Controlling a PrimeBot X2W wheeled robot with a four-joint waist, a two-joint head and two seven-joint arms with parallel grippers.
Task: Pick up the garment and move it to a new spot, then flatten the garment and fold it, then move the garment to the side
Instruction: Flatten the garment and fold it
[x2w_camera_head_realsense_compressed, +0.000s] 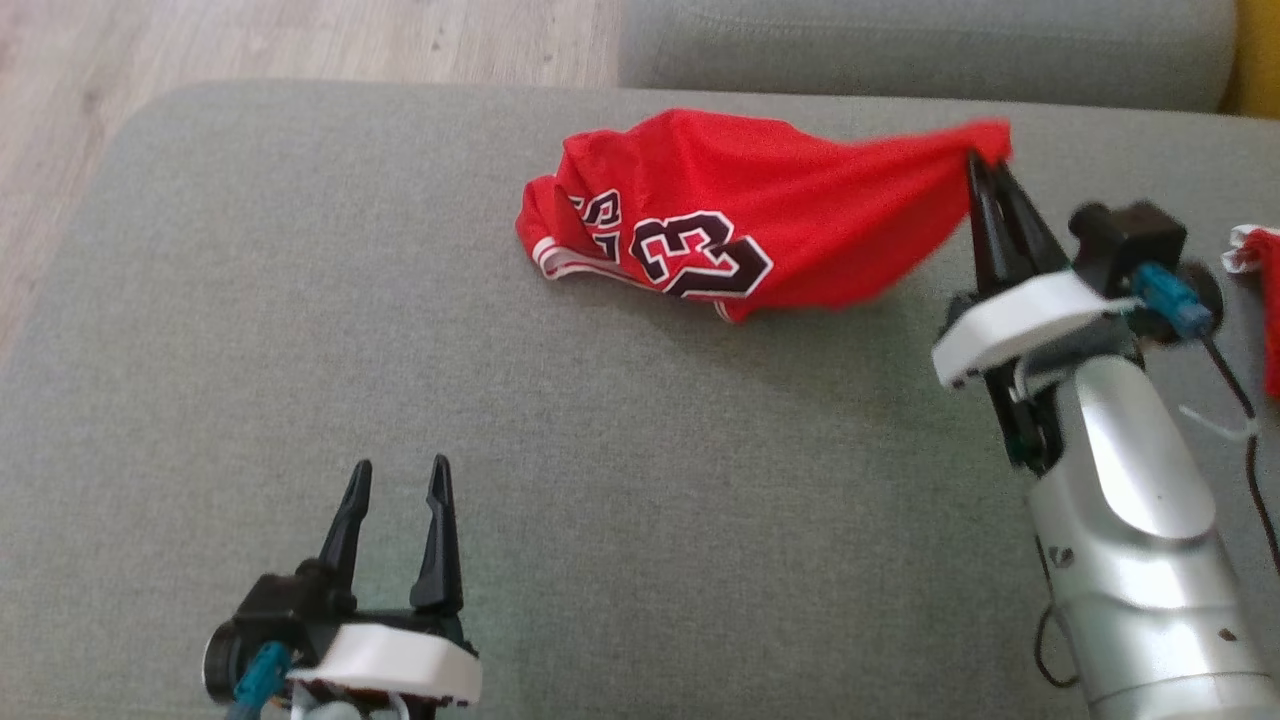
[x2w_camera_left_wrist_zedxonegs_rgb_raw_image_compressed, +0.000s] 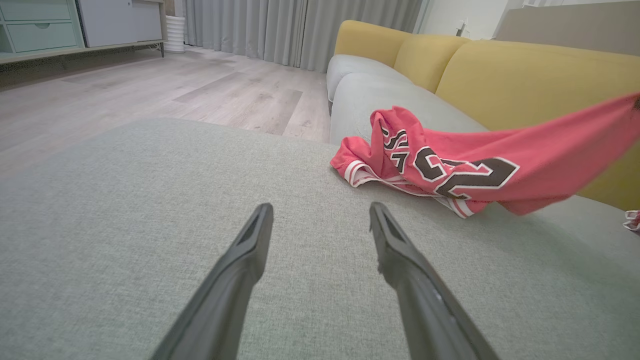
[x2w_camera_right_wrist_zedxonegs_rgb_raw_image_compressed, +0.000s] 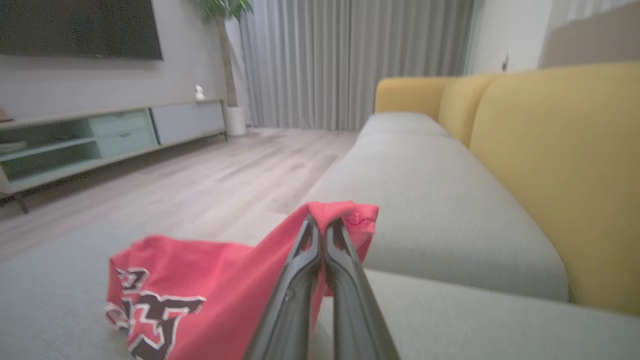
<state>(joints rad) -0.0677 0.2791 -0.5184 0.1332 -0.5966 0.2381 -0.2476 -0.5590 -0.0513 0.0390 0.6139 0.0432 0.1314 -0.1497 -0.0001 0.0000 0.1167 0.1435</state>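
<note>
The garment (x2w_camera_head_realsense_compressed: 720, 215) is a red jersey with black and white numbers, crumpled on the grey cushion (x2w_camera_head_realsense_compressed: 300, 330). My right gripper (x2w_camera_head_realsense_compressed: 985, 165) is shut on the jersey's right corner and holds it raised, so the cloth stretches up from the cushion. In the right wrist view the red fabric (x2w_camera_right_wrist_zedxonegs_rgb_raw_image_compressed: 200, 280) bunches over the closed fingertips (x2w_camera_right_wrist_zedxonegs_rgb_raw_image_compressed: 312, 227). My left gripper (x2w_camera_head_realsense_compressed: 400, 475) stands open low at the front left, well apart from the jersey (x2w_camera_left_wrist_zedxonegs_rgb_raw_image_compressed: 450, 165), with nothing between its fingers (x2w_camera_left_wrist_zedxonegs_rgb_raw_image_compressed: 250, 250).
Another red and white cloth (x2w_camera_head_realsense_compressed: 1262, 290) lies at the right edge. A grey sofa seat (x2w_camera_right_wrist_zedxonegs_rgb_raw_image_compressed: 425, 200) with yellow back cushions (x2w_camera_right_wrist_zedxonegs_rgb_raw_image_compressed: 560, 165) runs behind. Wooden floor (x2w_camera_left_wrist_zedxonegs_rgb_raw_image_compressed: 150, 95) lies to the left, with a low cabinet (x2w_camera_right_wrist_zedxonegs_rgb_raw_image_compressed: 100, 135) by the wall.
</note>
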